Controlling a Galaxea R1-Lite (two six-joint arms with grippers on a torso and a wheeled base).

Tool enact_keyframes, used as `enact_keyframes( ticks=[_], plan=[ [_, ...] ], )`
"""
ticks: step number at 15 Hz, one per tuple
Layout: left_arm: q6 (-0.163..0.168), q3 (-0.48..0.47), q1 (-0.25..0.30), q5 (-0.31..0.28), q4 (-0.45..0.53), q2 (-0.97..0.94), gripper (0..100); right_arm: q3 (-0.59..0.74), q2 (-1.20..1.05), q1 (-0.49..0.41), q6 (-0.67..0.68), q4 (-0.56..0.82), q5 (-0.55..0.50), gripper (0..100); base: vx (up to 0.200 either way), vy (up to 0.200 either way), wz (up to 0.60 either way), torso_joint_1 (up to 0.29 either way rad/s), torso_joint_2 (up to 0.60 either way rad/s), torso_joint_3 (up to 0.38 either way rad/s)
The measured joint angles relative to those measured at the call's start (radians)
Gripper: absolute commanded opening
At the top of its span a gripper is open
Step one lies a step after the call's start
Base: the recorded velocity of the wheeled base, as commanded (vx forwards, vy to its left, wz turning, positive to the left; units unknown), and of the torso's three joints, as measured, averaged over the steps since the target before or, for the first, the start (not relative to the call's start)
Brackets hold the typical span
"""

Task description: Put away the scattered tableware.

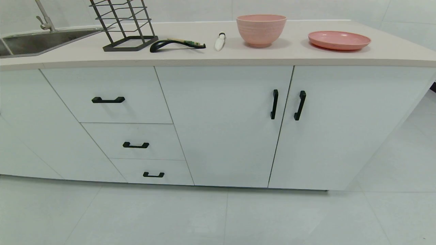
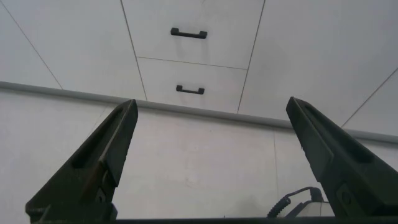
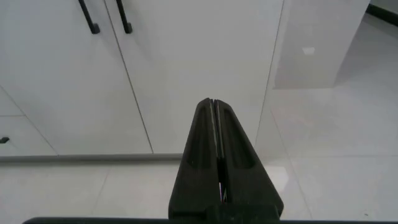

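On the counter (image 1: 190, 56) sit a pink bowl (image 1: 261, 29), a pink plate (image 1: 339, 39), a black spoon (image 1: 176, 44) with a patterned handle and a small white utensil (image 1: 220, 41). My left gripper (image 2: 211, 112) hangs low over the floor with its fingers (image 2: 102, 165) wide apart, nothing between them, facing the lower drawers. My right gripper (image 3: 214, 106) is shut and empty, low in front of the right cabinet doors.
A black wire rack (image 1: 123, 23) stands left of the spoon, beside a steel sink (image 1: 37, 41) with a tap. Below the counter are three drawers (image 1: 108, 99) with black handles and two cabinet doors (image 1: 274, 103). Pale floor tiles (image 1: 218, 217) lie in front.
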Motion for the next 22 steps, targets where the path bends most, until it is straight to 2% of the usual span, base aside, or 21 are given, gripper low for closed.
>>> enact_keyframes(
  ticks=[2, 5, 11, 14, 19, 22],
  plan=[
    [0.0, 0.0, 0.0, 0.0, 0.0, 0.0, 100, 0.0, 0.0, 0.0, 0.003, 0.016, 0.019, 0, 0.0, 0.0, 0.0, 0.0, 0.0, 0.0],
    [0.004, 0.0, 0.0, 0.0, -0.001, 0.0, 100, -0.025, 0.021, 0.001, 0.013, 0.029, 0.182, 0, 0.0, 0.0, 0.0, 0.0, 0.0, 0.0],
    [0.006, 0.0, 0.0, 0.0, 0.0, 0.0, 100, -0.159, 0.291, 0.013, 0.011, -0.001, 0.37, 0, 0.0, 0.0, 0.0, 0.0, 0.0, 0.0],
    [0.004, 0.0, 0.0, 0.0, 0.0, 0.0, 100, -0.164, 0.537, 0.049, -0.019, -0.251, 0.407, 0, 0.0, 0.0, 0.0, 0.0, 0.0, 0.0],
    [-0.001, 0.0, 0.0, 0.0, 0.0, 0.0, 100, -0.067, 1.11, 0.053, -0.102, -0.936, 0.488, 0, 0.0, 0.0, 0.0, 0.0, 0.0, 0.0],
    [0.002, 0.0, 0.0, -0.001, 0.0, 0.0, 100, -0.083, 1.41, 0.036, -0.144, -1.164, 0.535, 0, 0.0, 0.0, 0.0, 0.0, 0.0, 0.0]
  ],
)
